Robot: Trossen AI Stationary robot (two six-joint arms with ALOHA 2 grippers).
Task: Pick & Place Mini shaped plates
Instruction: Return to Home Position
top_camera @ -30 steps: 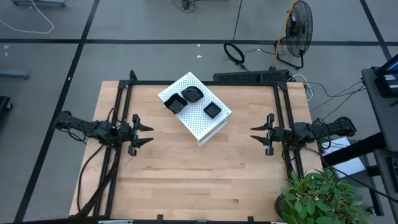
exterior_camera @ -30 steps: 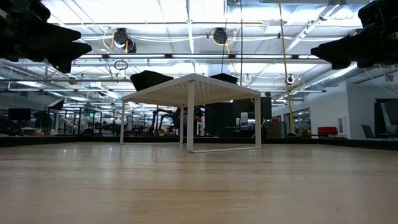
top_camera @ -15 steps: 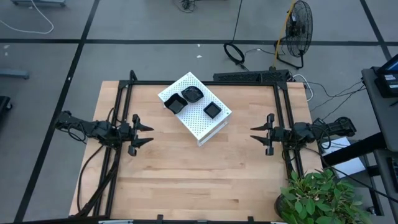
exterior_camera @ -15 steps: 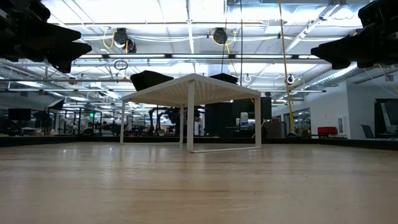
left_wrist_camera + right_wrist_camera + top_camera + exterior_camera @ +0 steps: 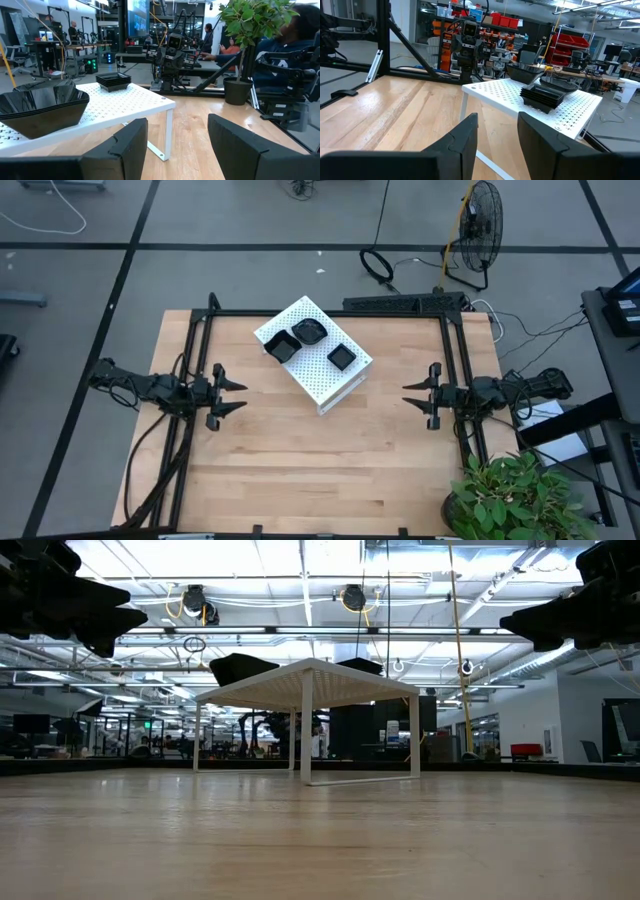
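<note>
So, as far as you can see from above, the placing looks finished: all the mini shaped plates (image 5: 281, 346) sit in three black stacks on top of the white perforated shelf (image 5: 318, 376), at its 9, 12 and 3 o'clock, and no plate lies on the bare wood of the table (image 5: 320, 470). The shelf stands toward 12 o'clock from the table's centre. The left gripper (image 5: 238, 396) waits at the 9 o'clock edge, the right gripper (image 5: 408, 397) at the 3 o'clock edge. Both are well apart from the shelf, with fingers spread and nothing between them. I judge that only the parking of the arms is left, and it seems almost complete.
</note>
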